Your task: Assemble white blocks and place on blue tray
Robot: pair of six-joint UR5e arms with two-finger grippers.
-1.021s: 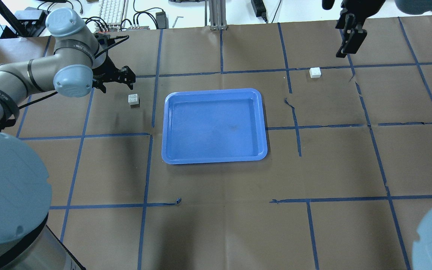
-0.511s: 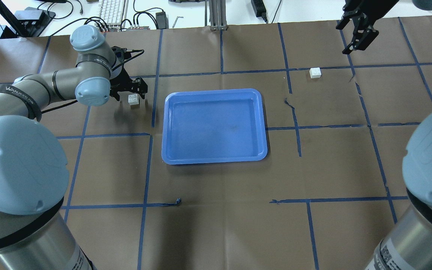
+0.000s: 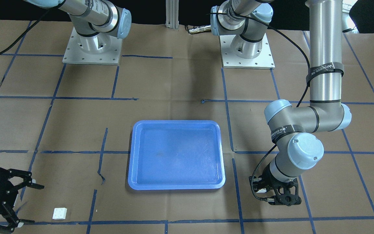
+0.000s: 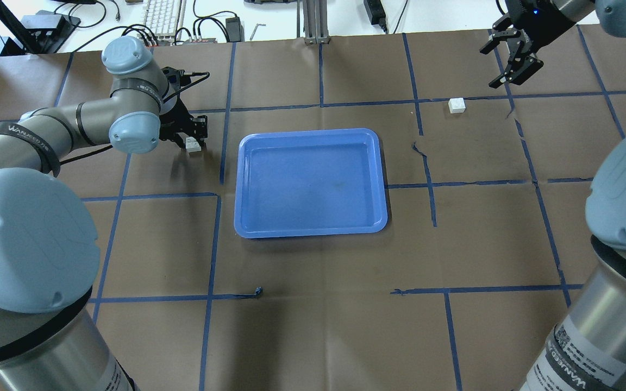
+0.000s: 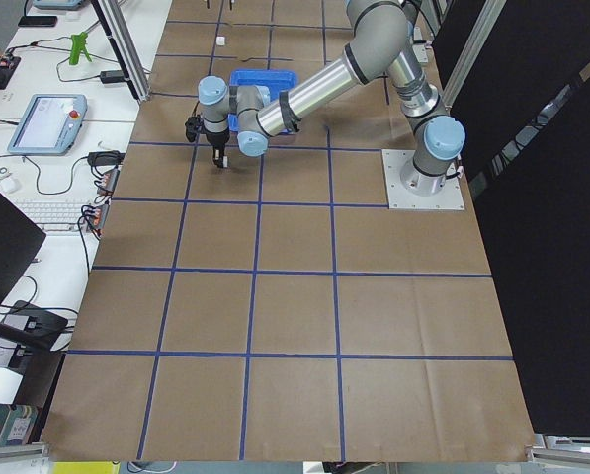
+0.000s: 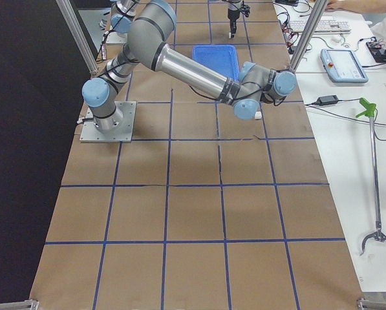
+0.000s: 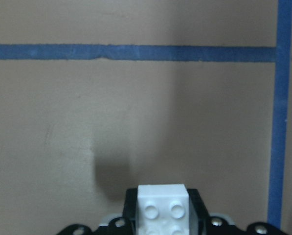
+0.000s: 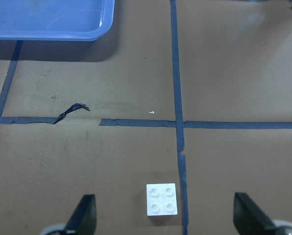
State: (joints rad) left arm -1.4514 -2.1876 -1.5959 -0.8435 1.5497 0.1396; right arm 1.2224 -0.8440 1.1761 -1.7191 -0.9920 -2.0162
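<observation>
White block one (image 7: 163,205) on surface just beside blue tray (image 4: 240,184): left fingers (image 7: 130,213), spread around it half a second ago, now closing on its sides. White block two (image 8: 161,199) well apart, beyond tray; right fingers (image 8: 84,215) swung nearer, spread wide, hovering, not touching. Judgement: first grasp under way; lift, joining, tray placement pending.

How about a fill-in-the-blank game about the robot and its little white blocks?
The blue tray holds ___ blocks.
One white block sits ___ the fingers of the left gripper.
The right gripper, by the other white block, is ___.
Missing words: no; between; open.
</observation>
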